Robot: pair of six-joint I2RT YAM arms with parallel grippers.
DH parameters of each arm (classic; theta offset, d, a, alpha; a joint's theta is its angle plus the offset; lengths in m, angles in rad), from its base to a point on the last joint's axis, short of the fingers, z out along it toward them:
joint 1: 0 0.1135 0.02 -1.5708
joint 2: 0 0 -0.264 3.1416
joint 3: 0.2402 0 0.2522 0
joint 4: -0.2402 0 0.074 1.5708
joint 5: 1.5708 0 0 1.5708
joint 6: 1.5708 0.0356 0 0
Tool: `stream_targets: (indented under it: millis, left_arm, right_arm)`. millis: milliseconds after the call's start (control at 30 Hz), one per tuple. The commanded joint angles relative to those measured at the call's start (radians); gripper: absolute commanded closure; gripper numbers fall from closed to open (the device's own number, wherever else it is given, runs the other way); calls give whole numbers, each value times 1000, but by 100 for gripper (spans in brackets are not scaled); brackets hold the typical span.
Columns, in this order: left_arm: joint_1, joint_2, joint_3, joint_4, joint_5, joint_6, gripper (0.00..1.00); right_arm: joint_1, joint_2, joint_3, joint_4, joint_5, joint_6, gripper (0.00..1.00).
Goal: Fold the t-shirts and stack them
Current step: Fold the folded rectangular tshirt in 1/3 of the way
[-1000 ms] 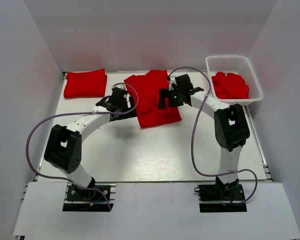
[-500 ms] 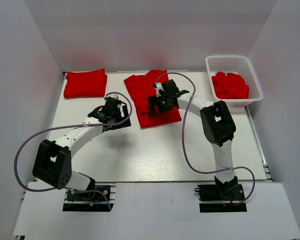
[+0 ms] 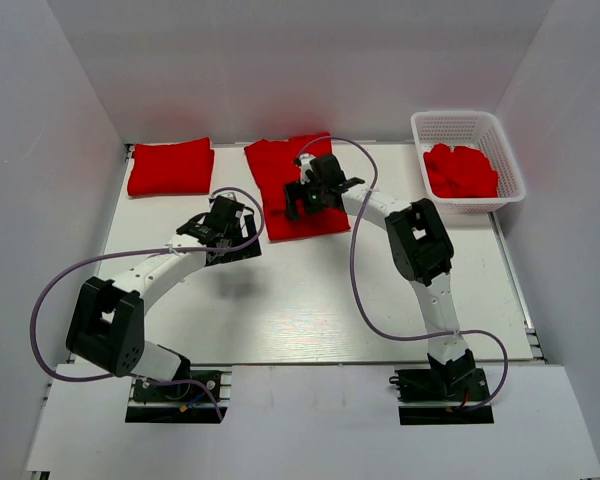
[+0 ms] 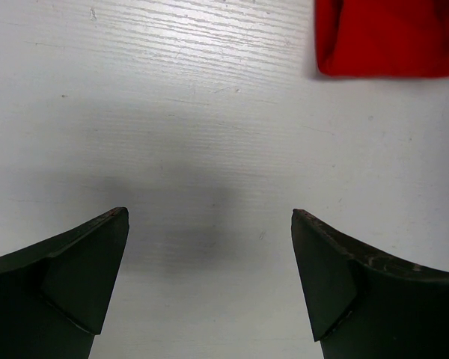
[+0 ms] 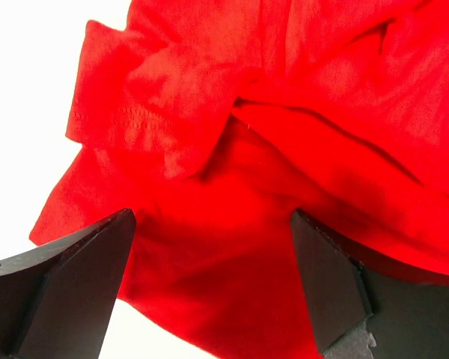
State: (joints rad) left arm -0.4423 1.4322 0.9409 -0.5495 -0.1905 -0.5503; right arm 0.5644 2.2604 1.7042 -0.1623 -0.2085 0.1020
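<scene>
1. Right hand (image 3: 308,197) has travelled left since a second ago and is now over the middle t-shirt (image 3: 265,175), fingers spread wide, gripping nothing.
2. Left hand (image 3: 220,225): spread wide, empty, above bare desk (image 3: 310,300).
3. Folded t-shirt (image 3: 170,167): far left.
4. Basket (image 3: 467,125): far right, holding a crumpled t-shirt (image 3: 460,170).

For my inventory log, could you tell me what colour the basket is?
White, a lattice basket; clearest in the top external view.
</scene>
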Motion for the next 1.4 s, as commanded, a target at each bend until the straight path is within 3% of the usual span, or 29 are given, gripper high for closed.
stream_targets:
  millis: [0,333,567,900,1033,1233,1367]
  left_arm:
    - [2,-6,2,10,23,3,0]
    - [2,80,47,69,71,35,0]
    - [2,100,75,48,50,46,0]
    - [11,80,65,29,49,55,0]
    - [11,71,65,20,29,55,0]
    - [11,94,108,74,39,55,0]
    - [11,145,165,99,39,65,0]
  right_arm:
    - [-1,40,93,78,3,13,10]
    - [-3,31,103,145,-14,19,10]
    - [-11,129,244,149,-8,25,10]
    - [-24,283,452,466,181,-10,10]
    - [-34,236,489,463,179,-30,10]
    - [-38,47,325,391,204,-9,10]
    - [-55,-155,79,229,300,50,10]
